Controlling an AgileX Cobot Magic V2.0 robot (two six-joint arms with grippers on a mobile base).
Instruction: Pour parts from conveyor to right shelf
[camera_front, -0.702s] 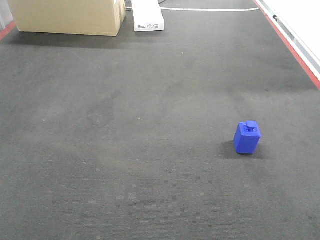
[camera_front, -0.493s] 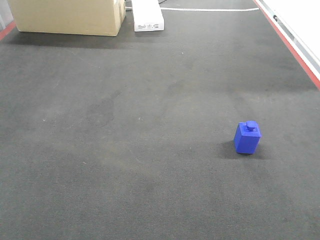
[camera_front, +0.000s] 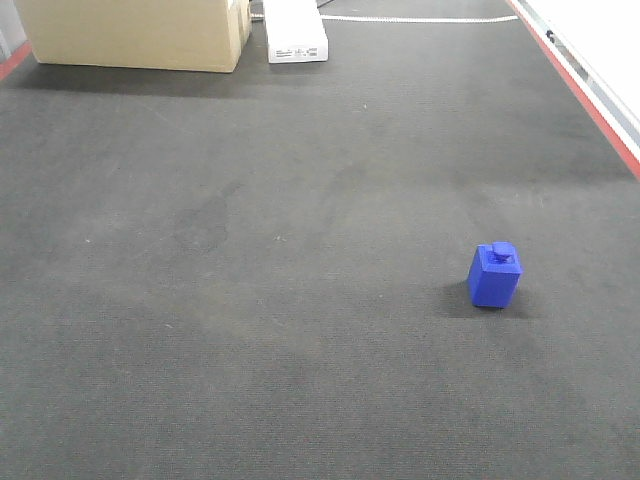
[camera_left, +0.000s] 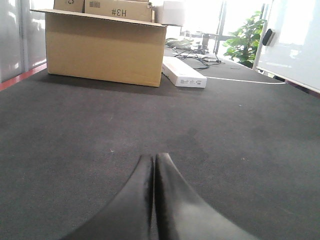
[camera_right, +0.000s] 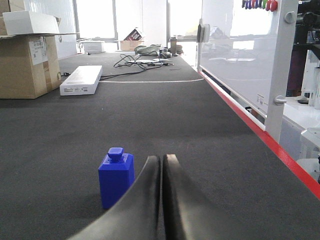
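Observation:
A small blue block with a knob on top (camera_front: 494, 275) stands upright on the dark conveyor belt (camera_front: 250, 250), at the right. It also shows in the right wrist view (camera_right: 116, 176), just left of my right gripper (camera_right: 162, 158), which is shut and empty, well above the belt. My left gripper (camera_left: 153, 157) is shut and empty, well above the bare belt. Neither gripper shows in the front view. The shelf is out of view.
A large cardboard box (camera_front: 135, 32) stands at the far left end of the belt, with a flat white box (camera_front: 295, 30) beside it. A red edge strip (camera_front: 590, 100) and a white panel (camera_right: 235, 55) run along the belt's right side.

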